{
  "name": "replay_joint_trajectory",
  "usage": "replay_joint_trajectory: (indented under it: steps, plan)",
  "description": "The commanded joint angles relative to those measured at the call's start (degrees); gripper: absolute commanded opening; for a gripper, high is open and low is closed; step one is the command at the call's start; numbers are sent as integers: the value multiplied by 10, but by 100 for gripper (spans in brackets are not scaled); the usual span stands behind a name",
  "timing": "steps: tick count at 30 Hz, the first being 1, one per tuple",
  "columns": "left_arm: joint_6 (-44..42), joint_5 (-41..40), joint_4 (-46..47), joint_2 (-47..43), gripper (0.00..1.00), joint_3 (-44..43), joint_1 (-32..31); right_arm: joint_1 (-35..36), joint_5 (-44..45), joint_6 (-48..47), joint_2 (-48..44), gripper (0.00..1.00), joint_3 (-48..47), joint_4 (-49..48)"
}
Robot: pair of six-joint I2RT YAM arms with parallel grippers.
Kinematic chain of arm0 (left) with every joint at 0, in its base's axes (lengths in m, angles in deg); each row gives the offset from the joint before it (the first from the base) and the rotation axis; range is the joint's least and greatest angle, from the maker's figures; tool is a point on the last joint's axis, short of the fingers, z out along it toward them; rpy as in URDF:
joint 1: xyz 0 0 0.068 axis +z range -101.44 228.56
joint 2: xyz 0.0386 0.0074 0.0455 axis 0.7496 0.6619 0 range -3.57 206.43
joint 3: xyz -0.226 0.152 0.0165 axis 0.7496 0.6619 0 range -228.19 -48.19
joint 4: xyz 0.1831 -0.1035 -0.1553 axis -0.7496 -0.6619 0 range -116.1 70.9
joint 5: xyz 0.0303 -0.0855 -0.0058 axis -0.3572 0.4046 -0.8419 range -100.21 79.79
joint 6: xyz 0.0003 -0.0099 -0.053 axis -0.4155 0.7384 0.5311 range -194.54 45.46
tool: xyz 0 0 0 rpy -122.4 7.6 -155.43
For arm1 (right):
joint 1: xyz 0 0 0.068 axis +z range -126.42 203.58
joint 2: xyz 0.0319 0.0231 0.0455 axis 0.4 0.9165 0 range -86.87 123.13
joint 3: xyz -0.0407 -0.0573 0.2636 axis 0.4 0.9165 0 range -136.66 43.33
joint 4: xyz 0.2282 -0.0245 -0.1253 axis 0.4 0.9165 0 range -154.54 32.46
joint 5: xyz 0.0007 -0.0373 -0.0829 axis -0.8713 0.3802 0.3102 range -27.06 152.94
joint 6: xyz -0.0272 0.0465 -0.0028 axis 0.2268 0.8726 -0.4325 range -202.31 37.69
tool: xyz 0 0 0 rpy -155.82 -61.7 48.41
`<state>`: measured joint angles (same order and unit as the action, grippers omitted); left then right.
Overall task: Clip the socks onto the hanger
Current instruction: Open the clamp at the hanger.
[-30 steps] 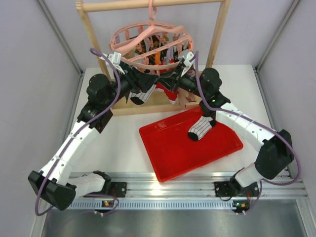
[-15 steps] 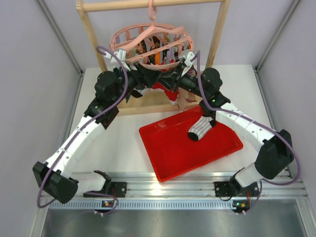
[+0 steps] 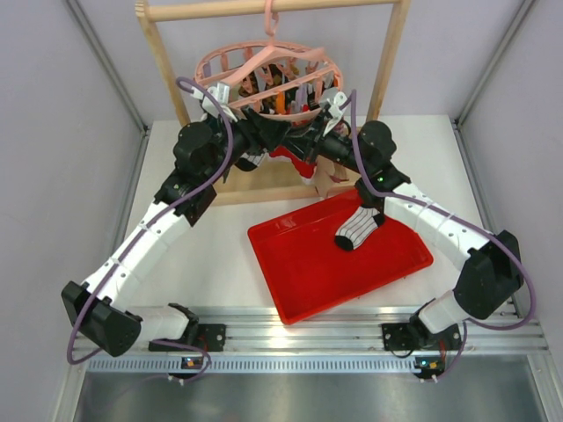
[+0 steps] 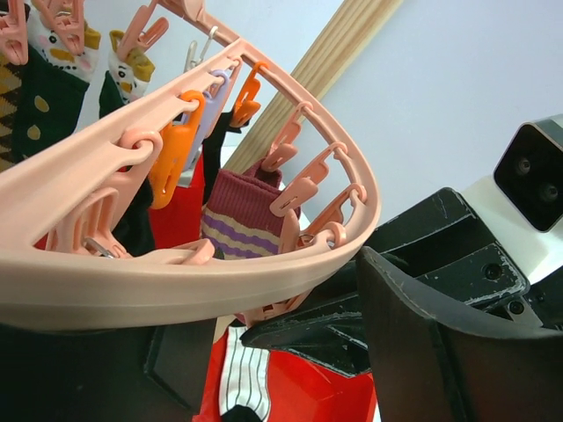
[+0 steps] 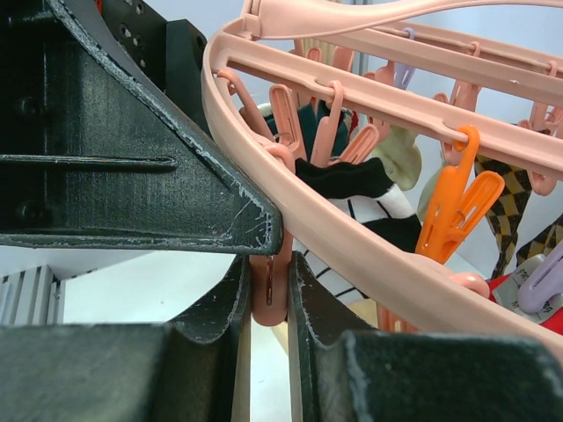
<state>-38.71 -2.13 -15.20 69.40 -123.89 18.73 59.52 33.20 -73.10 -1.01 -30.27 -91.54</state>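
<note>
**Right end effector (image 5: 268,264) pinches a peg (image 5: 266,308) under the hanger (image 4: 176,286); one of the socks (image 3: 359,227) lies in the tray (image 3: 295,294)**

The hanger hangs by its hook from the wooden rack (image 3: 387,61) at the far side of the bench (image 3: 202,255). Both arms reach up beneath it, one from each side. Their end effectors sit close together under the near part of the ring.

The right end effector is pressed together on a pink peg that dangles from the outer ring. The peg sits squarely between the two fingers, just below the rim. Behind the ring in the right wrist view, black and white striped cloth shows among the pegs.

The left end effector (image 3: 253,132) is spread. In the left wrist view the outer rim crosses in front of the gap between its fingers. Low in that gap shows the sock in the tray, white with thin black stripes and a black end. What holds it up is the tray beneath it.

This sock lies flat in the red tray, toward its far right corner, well apart from both end effectors. The tray rests on the bench just in front of the rack.

Other items are clipped round the ring, among them a maroon sock (image 4: 246,220) with pale stripes, just beside an orange peg (image 4: 171,167).
</note>
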Motion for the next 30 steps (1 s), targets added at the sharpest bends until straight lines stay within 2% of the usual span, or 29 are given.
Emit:
replay_joint_trajectory:
  steps: [1,3,13,21,28,30]
  plan:
    - [-11,-19,37,5,64,-24,0,20,-36,-2,-29,0,-18,-25]
    - [-14,-18,37,5,61,-23,0,20,-36,-2,-30,0,-18,-25]
    - [-46,13,35,-4,55,-9,0,18,-45,6,-33,0,-15,-26]
    - [-52,1,30,1,49,-18,0,18,-52,9,-38,0,-15,-25]
    - [-49,-15,16,13,36,-39,0,18,-57,-2,-41,0,-15,-17]
    - [-44,-17,13,15,28,-43,0,18,-56,-9,-43,0,-14,-12]
